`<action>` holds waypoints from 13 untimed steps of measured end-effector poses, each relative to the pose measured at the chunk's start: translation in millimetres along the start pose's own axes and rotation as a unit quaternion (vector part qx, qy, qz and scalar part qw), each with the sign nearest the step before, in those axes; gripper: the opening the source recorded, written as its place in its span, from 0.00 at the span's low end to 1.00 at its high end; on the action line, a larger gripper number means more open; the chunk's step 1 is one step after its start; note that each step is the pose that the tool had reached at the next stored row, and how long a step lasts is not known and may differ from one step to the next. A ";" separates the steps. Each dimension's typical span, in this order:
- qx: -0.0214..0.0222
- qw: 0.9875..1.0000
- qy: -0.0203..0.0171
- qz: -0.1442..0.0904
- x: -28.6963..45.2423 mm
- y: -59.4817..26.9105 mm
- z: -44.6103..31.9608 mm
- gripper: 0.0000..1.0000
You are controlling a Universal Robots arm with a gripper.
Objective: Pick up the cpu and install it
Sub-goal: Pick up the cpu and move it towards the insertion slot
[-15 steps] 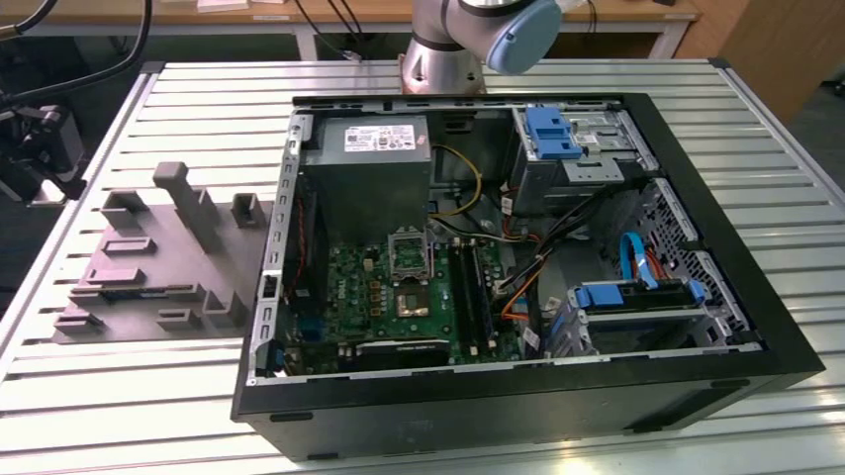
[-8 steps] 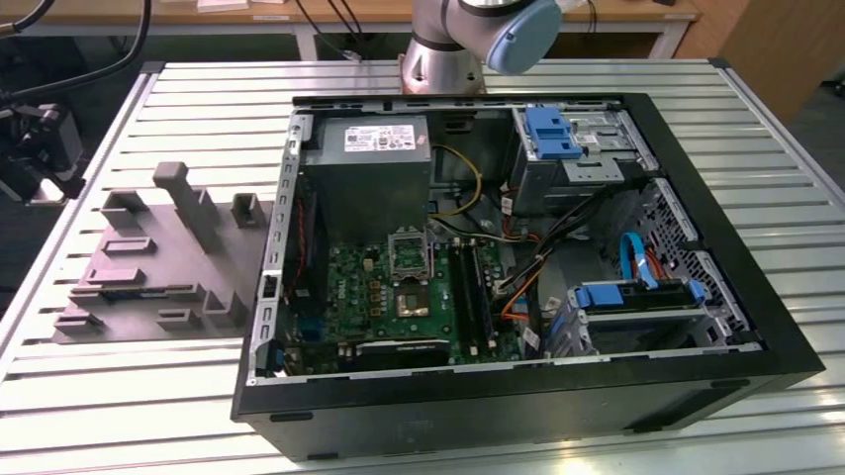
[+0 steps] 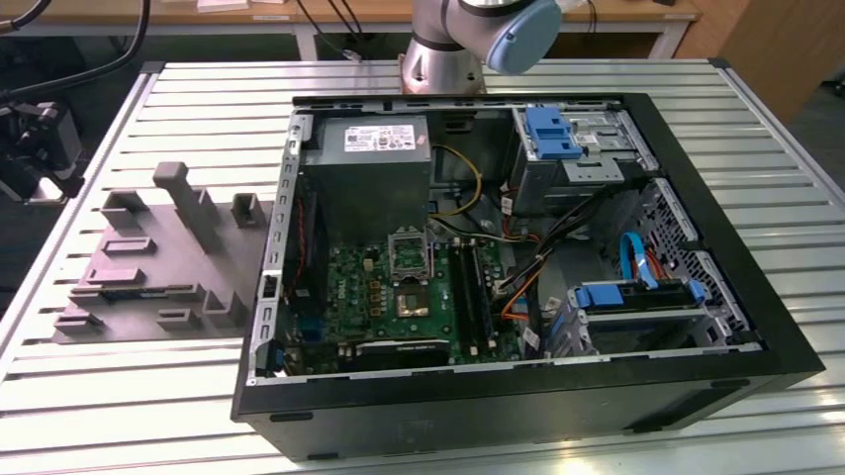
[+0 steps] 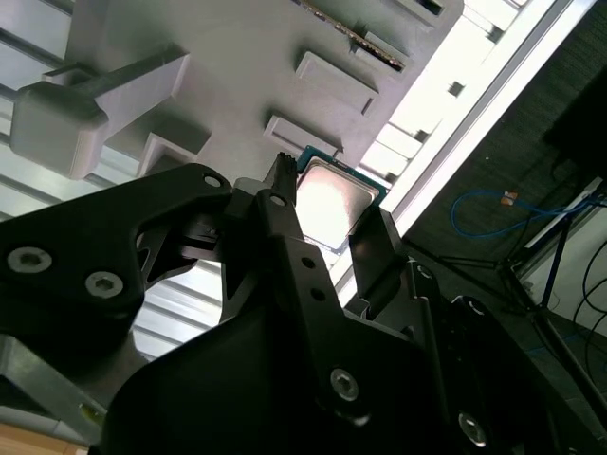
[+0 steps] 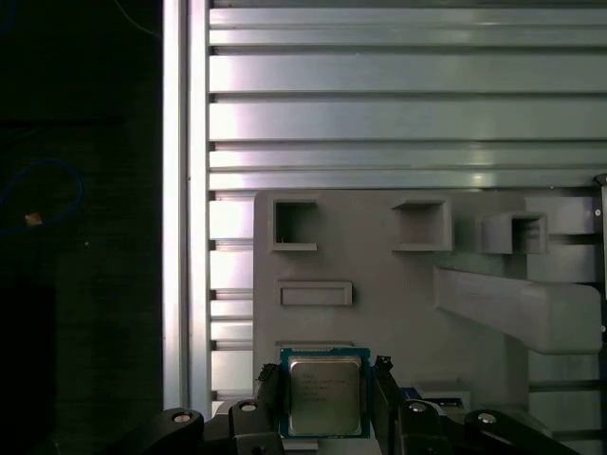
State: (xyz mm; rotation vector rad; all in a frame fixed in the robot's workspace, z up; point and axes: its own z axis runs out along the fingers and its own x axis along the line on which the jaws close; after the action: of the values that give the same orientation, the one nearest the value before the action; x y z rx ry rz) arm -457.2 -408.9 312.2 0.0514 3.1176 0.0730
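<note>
The cpu (image 5: pixel 325 396) is a small square chip with a silvery top and a thin greenish rim. It sits between my two black fingers (image 5: pixel 270 387), which press against its opposite sides. The same cpu (image 4: pixel 334 201) gleams between the fingertips in the second wrist view. My gripper (image 5: pixel 325 379) is over the corner of the grey fixture tray (image 5: pixel 379 284), close to the table edge, and is shut on the chip. In the exterior view the metal-framed socket (image 3: pixel 408 259) lies on the green motherboard inside the open computer case (image 3: pixel 516 396), far from the tray (image 3: pixel 145 267).
The grey tray carries raised blocks and pockets, including a tall post (image 3: pixel 192 203). A grey power supply (image 3: pixel 370 163), blue drive brackets (image 3: pixel 552 134) and loose cables (image 3: pixel 528 267) crowd the case. The arm's base (image 3: pixel 442 59) stands behind the case. The slatted table drops off beside the tray (image 5: pixel 185 237).
</note>
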 end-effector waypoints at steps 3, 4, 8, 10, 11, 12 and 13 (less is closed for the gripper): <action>0.000 1.000 0.000 0.000 0.0 0.0 -0.8 0.47; 0.000 1.000 0.000 0.000 0.0 0.0 -1.1 0.47; 0.000 1.000 0.000 0.000 -0.1 0.1 -2.7 0.47; 0.000 1.000 0.000 0.000 -0.1 0.2 -3.6 0.47; 0.000 1.000 0.000 0.000 -0.1 0.2 -4.0 0.47; 0.000 1.000 0.000 0.000 -0.1 0.2 -4.5 0.47; 0.000 1.000 0.000 0.000 -0.1 0.2 -4.9 0.47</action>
State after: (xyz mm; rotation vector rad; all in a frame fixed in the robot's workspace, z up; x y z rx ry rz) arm -457.2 -409.0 317.1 0.0513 3.1175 0.0730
